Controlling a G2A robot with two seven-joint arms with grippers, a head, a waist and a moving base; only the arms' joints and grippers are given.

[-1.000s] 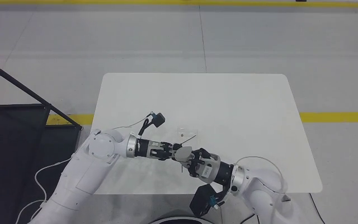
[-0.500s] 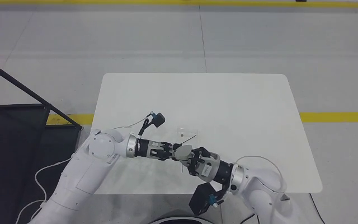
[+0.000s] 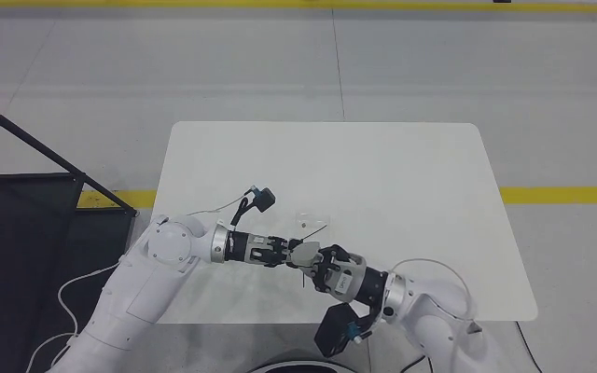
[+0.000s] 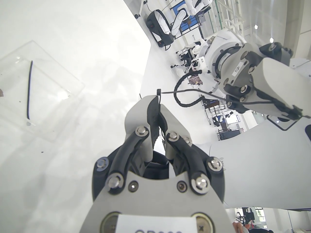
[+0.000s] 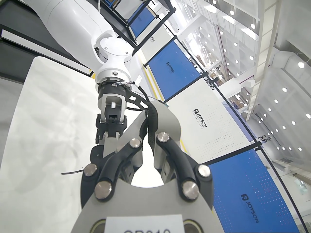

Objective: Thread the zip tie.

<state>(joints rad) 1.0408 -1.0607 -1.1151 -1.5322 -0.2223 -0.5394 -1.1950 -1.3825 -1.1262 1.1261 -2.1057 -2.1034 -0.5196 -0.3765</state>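
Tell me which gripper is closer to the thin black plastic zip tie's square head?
Left. The left gripper pinches the black zip tie right at its head; the right gripper grips its far end.

The left hand (image 3: pixel 293 253) and right hand (image 3: pixel 309 262) meet tip to tip near the front edge of the worktop (image 3: pixel 420 186), with a clear sleeve (image 3: pixel 312 222) just beyond.

Logo wordmarks (image 5: pixel 250 204) on blue partition panels (image 5: pixel 230 178) and white perforated panel (image 5: pixel 218 107), cropped illegible labels (image 4: pixel 158 224) on left gripper (image 4: pixel 157 105) and right gripper (image 5: pixel 148 112) bases
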